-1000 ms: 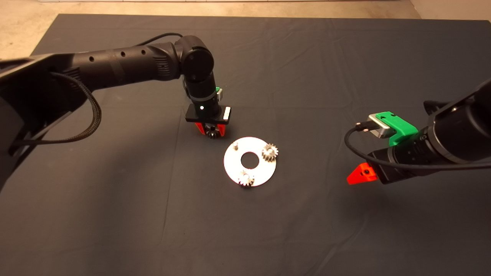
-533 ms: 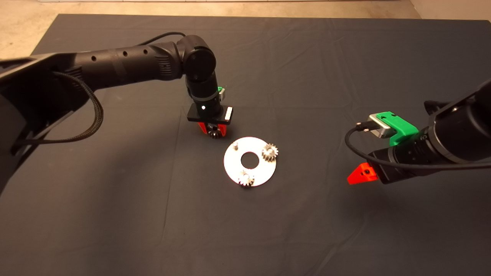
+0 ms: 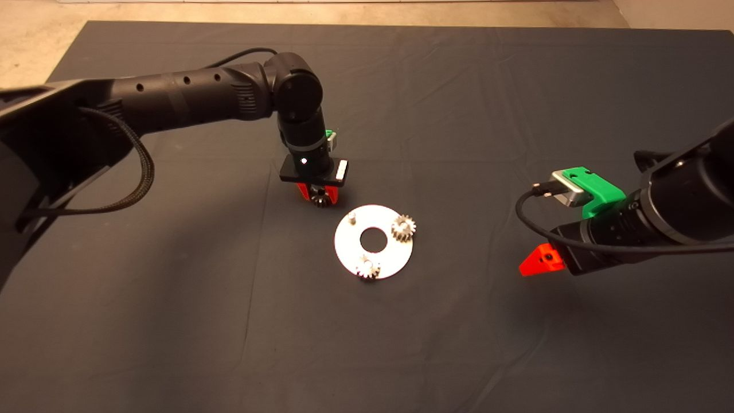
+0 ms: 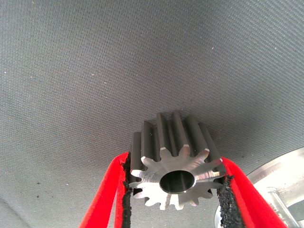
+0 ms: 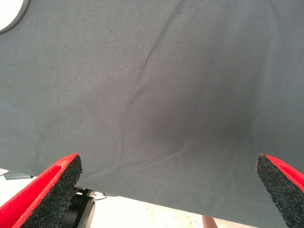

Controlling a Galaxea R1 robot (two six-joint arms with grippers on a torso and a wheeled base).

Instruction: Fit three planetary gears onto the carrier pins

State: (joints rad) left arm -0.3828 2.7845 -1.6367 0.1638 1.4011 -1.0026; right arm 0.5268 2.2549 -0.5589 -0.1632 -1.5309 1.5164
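The white-silver disc (image 3: 344,252) lies mid-mat. Two planetary gears sit on its carrier pins: one (image 3: 403,227) at the right rim, one (image 3: 367,268) at the near rim. One carrier pin (image 3: 352,217) stands bare at the disc's upper left. My left gripper (image 3: 320,198) hovers just left of and behind the disc, shut on the third gear (image 4: 175,161), which is pinched between the red fingers (image 4: 109,194) with its bore facing the wrist camera. The disc's edge (image 4: 285,173) shows beside it. My right gripper (image 3: 530,265) waits far right, open (image 5: 166,190) over bare mat.
The dark mat (image 3: 172,315) covers the table, and pale floor shows beyond its far edge. The left arm (image 3: 189,100) reaches across the back left. A sliver of the disc (image 5: 9,12) shows in a corner of the right wrist view.
My left gripper, holding the gear, has shifted slightly right toward the disc. The right arm, the disc and the two seated gears have not moved.
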